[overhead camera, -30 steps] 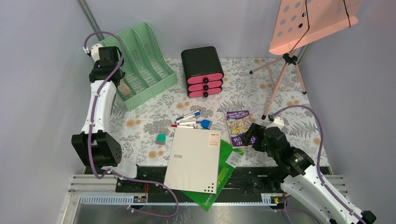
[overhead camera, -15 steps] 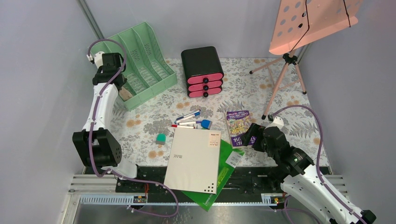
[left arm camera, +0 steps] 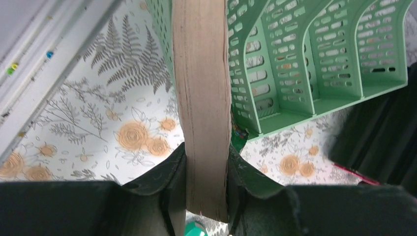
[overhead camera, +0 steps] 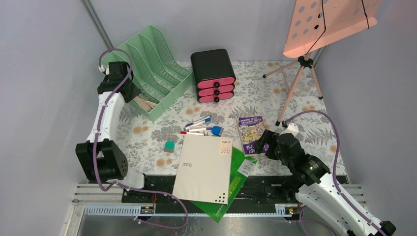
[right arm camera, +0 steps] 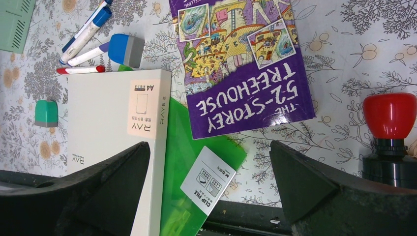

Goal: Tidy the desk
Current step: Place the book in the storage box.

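The desk (overhead camera: 290, 93) is a tabletop under a pale cloth printed with ferns and orange flowers (left arm camera: 133, 137). My left gripper (overhead camera: 132, 93) is at the near-left end of the mint-green file rack (overhead camera: 157, 64), shut on a thick book with tan page edges (left arm camera: 202, 98). In the top view the book (overhead camera: 145, 103) pokes out at the rack's near corner. The rack (left arm camera: 305, 54) lies just beyond my jaws. My right gripper (right arm camera: 210, 150) hovers open over the near right corner of the purple book (right arm camera: 246, 64).
A white paper pack (overhead camera: 204, 164) lies on the clip file (overhead camera: 235, 184) and overhangs the front rail. Markers (overhead camera: 199, 125) and a small green block (overhead camera: 169, 146) lie mid-desk. A black drawer box with pink fronts (overhead camera: 214, 73) and a pink stand on a tripod (overhead camera: 295, 83) stand at the back. A red button (right arm camera: 389, 114) is at the right.
My left gripper moved nearer and to the right with the book. The file rack swung and tipped to the right with it. The right arm stayed still.
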`<state>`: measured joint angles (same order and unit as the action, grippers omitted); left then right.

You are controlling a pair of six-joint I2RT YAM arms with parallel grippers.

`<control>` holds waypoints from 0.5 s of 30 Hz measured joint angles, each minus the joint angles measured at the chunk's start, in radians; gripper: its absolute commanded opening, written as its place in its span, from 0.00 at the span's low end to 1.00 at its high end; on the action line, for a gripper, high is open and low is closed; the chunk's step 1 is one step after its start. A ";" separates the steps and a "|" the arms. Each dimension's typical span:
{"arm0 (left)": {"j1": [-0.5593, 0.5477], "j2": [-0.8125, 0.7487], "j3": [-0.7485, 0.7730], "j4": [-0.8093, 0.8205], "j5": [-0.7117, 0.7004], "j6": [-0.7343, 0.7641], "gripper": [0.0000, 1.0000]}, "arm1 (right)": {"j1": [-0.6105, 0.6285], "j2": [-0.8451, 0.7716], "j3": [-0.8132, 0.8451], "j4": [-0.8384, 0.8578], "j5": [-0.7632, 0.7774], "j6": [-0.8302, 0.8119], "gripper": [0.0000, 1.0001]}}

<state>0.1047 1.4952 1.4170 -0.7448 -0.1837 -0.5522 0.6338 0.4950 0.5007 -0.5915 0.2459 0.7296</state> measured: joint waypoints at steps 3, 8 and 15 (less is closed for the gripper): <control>-0.002 -0.028 -0.027 -0.014 0.016 -0.016 0.00 | 0.000 0.000 0.000 0.000 0.000 0.000 1.00; -0.002 -0.080 -0.041 -0.034 -0.011 -0.042 0.00 | 0.000 0.001 0.000 0.000 0.000 0.000 1.00; -0.007 -0.094 -0.009 -0.074 -0.067 -0.102 0.00 | 0.000 0.005 0.000 0.000 0.000 0.000 0.99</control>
<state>0.0978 1.4014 1.4082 -0.8185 -0.2504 -0.6540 0.6338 0.4995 0.5007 -0.5915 0.2455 0.7296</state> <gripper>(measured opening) 0.279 0.993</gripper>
